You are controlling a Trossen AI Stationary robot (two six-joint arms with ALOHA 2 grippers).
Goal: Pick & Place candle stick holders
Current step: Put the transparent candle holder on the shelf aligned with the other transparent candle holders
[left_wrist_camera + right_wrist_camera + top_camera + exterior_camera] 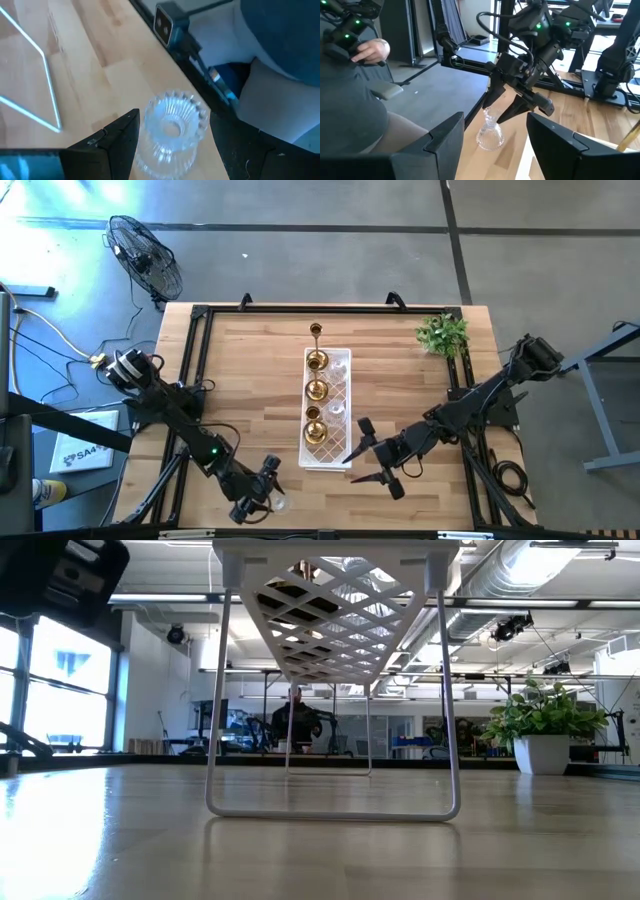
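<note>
A clear ribbed glass candle stick holder (172,130) stands on its base near the table's front edge (281,502). My left gripper (175,150) is open over it, one finger on each side of its top, as the right wrist view (490,132) also shows. The white lattice tray (340,442) holds three brass holders (316,390) and two glass ones (338,408). A tall-stemmed brass holder (316,332) stands at the tray's far end. My right gripper (358,452) is open and empty beside the tray's near right corner.
A small green plant (443,333) stands at the far right corner. The tray stands on thin wire legs (330,810). A person sits just past the front edge, with a hand (372,50) in view. Bare wood lies left of the tray.
</note>
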